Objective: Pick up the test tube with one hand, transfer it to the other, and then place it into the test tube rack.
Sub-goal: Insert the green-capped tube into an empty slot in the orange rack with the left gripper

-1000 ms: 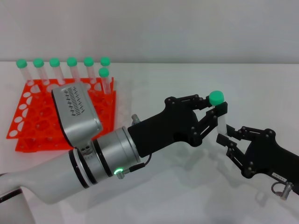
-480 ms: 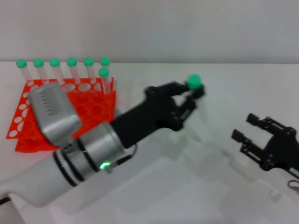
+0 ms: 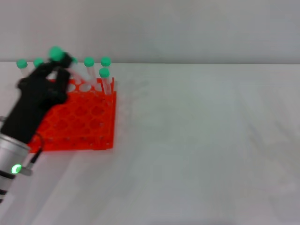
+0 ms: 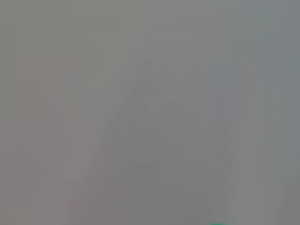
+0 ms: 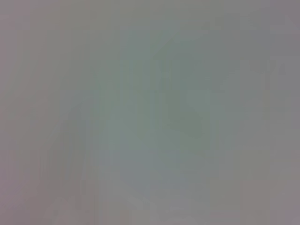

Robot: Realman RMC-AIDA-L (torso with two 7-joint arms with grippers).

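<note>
The left gripper (image 3: 60, 63) is seen over the test tube rack (image 3: 82, 123), at the far left part of the bench (image 3: 201, 140). Its black body is stretched from the near left edge up toward the rack's far rows. The test tube (image 3: 57, 54) is pinched at the gripper tip: green cap on top, above the level of the other caps; the clear body is mostly hidden by the fingers and motion blur. Tube is held above the rack's far left area; whether its tip is already in a hole can't be told.

The rack is set w/ its far side close to the bench's far edge, left of centre. Other green-capped tubes (image 3: 105, 75) are stood upright in its far row, approx. five visible, one more in the next row at the rack's right side. Some are partly covered by the gripper.

The silver arm segment (image 3: 10, 157) w/ a lit green indicator is seen at the near left corner.

The right gripper isn't in the head view. Both wrist views are blank grey blur; only a sliver of green is caught at the edge of the left wrist view, nothing else identifiable.
</note>
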